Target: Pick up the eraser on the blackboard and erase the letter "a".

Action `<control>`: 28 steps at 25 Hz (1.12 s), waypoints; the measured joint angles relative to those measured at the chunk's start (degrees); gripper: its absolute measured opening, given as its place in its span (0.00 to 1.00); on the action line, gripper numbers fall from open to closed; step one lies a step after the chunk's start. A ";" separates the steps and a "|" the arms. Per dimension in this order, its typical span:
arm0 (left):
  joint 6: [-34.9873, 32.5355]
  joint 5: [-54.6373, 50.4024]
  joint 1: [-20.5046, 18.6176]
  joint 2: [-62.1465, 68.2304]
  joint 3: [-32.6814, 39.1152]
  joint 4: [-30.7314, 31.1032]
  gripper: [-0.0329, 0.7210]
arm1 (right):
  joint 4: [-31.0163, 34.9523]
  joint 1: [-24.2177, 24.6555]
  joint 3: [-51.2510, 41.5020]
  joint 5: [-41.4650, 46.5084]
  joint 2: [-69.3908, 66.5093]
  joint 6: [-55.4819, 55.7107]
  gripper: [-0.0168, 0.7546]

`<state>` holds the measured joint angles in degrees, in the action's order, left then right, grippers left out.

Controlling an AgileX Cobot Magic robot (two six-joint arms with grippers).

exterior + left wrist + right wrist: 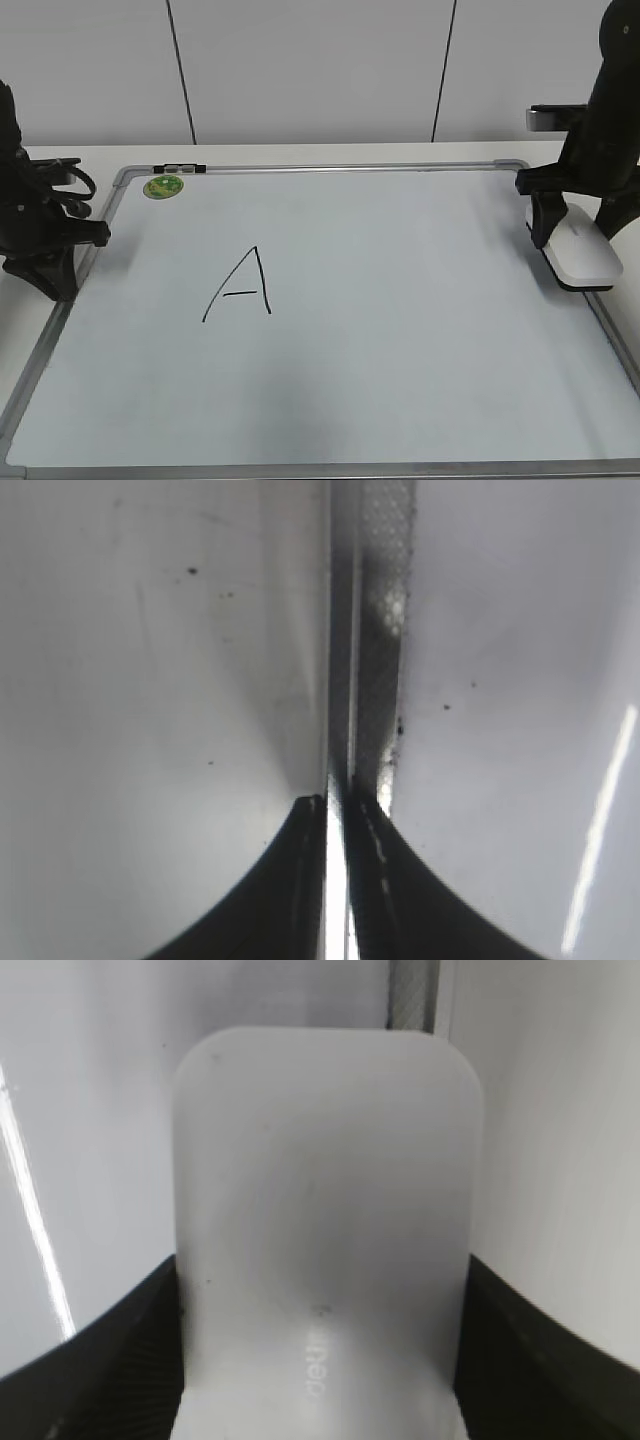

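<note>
Right hand [320,1360] straddles the eraser [583,248] at the board's [420,400] right edge, fingers [110,1360] against both sides. Squeeze off-centre and it could slip or tilt! Only a capital A [240,285] shows. Left hand [335,805] sits pinched closed, empty, on the left frame.

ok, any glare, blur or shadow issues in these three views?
Exterior view: sharp; soft grey shadow across the near half of the blackboard, letter legible. Left wrist view: frame blurred, bright glare streak at right, left gripper dark. Right wrist view: eraser soft-focused, lettering barely readable, glare streak at left.
</note>
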<state>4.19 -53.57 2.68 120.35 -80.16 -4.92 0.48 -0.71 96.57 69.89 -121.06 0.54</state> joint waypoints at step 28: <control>0.00 0.00 0.00 0.00 0.00 0.00 0.12 | 1.24 0.00 0.00 -0.12 -4.68 0.00 0.73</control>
<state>4.19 -53.57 2.68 120.35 -80.16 -4.92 1.71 -0.71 96.57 69.76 -125.74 0.54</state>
